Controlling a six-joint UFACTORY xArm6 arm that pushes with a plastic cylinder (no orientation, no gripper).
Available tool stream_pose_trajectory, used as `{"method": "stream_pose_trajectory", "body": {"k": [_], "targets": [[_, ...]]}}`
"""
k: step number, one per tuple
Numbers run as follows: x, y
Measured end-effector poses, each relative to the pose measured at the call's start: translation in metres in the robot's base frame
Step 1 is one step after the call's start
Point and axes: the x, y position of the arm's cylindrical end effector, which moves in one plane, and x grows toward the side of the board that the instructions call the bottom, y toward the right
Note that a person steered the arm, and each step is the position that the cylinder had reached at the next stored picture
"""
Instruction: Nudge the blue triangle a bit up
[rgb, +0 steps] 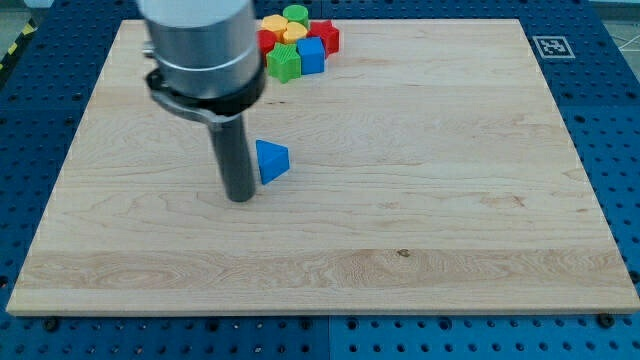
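Tip down on board, centre-left of frame, just left of blue triangle (contact unclear; no jaws).

At the frame's top, red, yellow, green and blue blocks huddled together on the wooden surface.

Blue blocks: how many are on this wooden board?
2. The blue triangle sits alone at mid-board, just right of my tip. A blue cube sits in the cluster at the view's top. The arm may hide others.
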Motion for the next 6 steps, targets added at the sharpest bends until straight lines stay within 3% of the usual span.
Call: {"method": "stream_pose_trajectory", "body": {"k": [2, 4, 6], "targets": [[-0.027, 0.002], [0.007, 0.032], [-0.058, 0.063]]}}
